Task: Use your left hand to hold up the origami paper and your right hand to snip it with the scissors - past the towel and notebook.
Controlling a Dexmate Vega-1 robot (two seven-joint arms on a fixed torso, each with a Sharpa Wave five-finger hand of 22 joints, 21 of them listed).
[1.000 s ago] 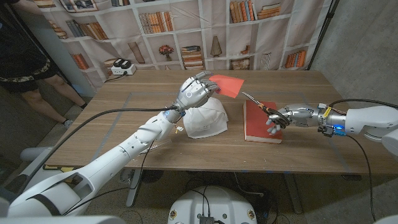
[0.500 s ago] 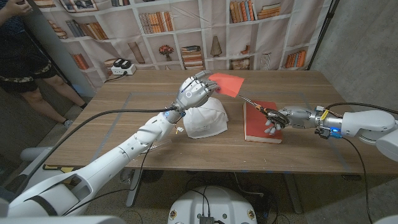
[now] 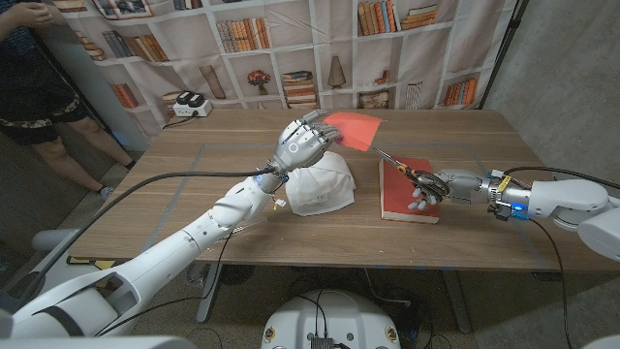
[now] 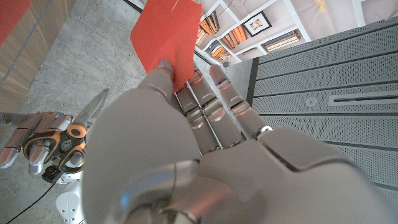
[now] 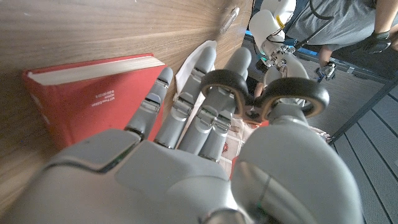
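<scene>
Left hand (image 3: 302, 145) pinching red origami paper (image 3: 355, 132) aloft above white towel (image 3: 320, 188), right hand (image 3: 433, 184) gripping orange-handled scissors (image 3: 398, 166) over red notebook (image 3: 407, 191), blade tips just beside paper edge, wooden table (image 3: 194, 208).

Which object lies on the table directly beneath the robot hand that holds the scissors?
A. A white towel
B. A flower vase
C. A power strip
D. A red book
D: in the head view the right robot hand, gripping the scissors, hovers over the red book, while the white towel sits further to the robot's left.
</scene>
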